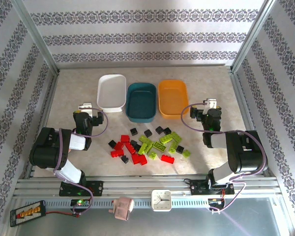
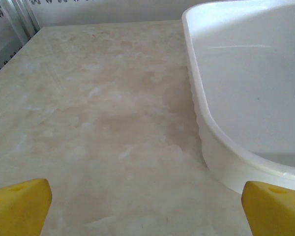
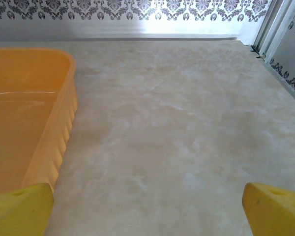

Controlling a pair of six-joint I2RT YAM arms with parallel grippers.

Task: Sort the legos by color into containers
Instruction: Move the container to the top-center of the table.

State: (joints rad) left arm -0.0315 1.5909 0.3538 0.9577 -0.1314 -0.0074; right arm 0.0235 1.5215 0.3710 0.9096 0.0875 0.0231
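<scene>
The left gripper (image 2: 147, 209) is held wide open, with nothing gripped or touched; it is poised over the bare table (image 2: 98, 113), just left of the white tub (image 2: 221, 162). The right gripper (image 3: 147, 209) is likewise spread wide and empty, just right of the orange tub (image 3: 59, 132). The dark teal tub (image 1: 141, 102) is set between those two. The legos (image 1: 147, 146) are heaped on the table nearer the arms, outside every tub.

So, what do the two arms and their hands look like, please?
The left arm and right arm are bulky black with white segments; a purple cable loops along each. The left hand and right hand look mainly black; the fingertips are yellow.
</scene>
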